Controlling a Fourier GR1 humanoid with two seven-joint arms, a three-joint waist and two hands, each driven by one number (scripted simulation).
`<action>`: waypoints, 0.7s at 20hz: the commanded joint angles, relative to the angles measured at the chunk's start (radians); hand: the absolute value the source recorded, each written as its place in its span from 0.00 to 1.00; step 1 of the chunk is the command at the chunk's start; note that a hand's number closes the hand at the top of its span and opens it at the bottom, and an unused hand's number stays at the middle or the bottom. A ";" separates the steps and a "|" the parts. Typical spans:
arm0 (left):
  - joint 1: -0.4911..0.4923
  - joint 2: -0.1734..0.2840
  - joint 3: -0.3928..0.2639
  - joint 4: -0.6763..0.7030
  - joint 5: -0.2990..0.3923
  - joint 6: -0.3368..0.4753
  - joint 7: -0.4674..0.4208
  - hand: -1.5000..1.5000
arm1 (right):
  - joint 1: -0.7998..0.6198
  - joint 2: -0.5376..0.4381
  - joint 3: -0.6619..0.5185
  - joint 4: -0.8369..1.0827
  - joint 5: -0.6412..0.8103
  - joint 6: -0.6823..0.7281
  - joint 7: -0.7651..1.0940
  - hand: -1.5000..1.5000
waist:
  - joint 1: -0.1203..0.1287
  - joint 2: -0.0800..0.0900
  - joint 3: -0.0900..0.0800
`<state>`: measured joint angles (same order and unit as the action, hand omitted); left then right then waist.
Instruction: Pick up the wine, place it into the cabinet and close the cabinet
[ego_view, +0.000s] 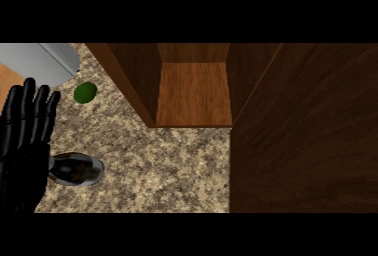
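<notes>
**Desk:** What fills the frame, biggest first?

**Photographer:** The wooden cabinet (196, 95) takes the upper centre and right. Its interior stands open, a bare shelf showing between two side panels, and the cabinet door (303, 130), swung wide, covers the whole right side. Below and to the left spreads the speckled granite counter (162, 165). A grey appliance (44, 62) sits in the upper left corner.

**Desk:** And the robot?

**Photographer:** Only the left hand (26, 130) shows, a black hand along the left edge, fingers straight and pointing up, holding nothing. The right hand is out of frame.

**Desk:** Where is the wine?

**Photographer:** The wine bottle (74, 170) stands upright at lower left, seen from straight above as a dark neck inside a glassy round shoulder. It sits just beside the left hand, possibly touching it. A small green lime (86, 92) lies on the counter above it, well apart.

**Desk:** How will it handle?

**Photographer:** Likely heavy, rigid, smooth and breakable, and tall enough to tip. Judging from here, a wrap around the body below the shoulder looks safer than the narrow neck.
</notes>
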<state>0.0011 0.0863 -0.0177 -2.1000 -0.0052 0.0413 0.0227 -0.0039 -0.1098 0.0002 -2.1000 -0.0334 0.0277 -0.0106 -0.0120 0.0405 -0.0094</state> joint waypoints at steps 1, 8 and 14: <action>0.052 0.000 0.000 0.014 0.069 -0.059 -0.033 0.00 | 0.068 0.017 0.013 -0.008 0.009 0.004 -0.016 0.00 | 0.011 -0.041 0.009; 0.130 0.080 0.089 0.076 0.595 -0.322 0.105 0.00 | 0.145 0.014 0.131 -0.071 -0.103 0.105 0.100 0.00 | 0.023 -0.043 0.007; 0.181 0.277 0.322 -0.046 0.994 -0.349 0.314 0.00 | 0.220 -0.015 0.156 -0.290 -0.179 0.096 0.274 0.00 | 0.024 -0.048 0.009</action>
<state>0.1441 0.2706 0.1977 -2.0900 0.7629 -0.2883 0.2142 0.1848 -0.1121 0.1419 -2.2971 -0.1610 0.1201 0.1713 0.0075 -0.0061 -0.0019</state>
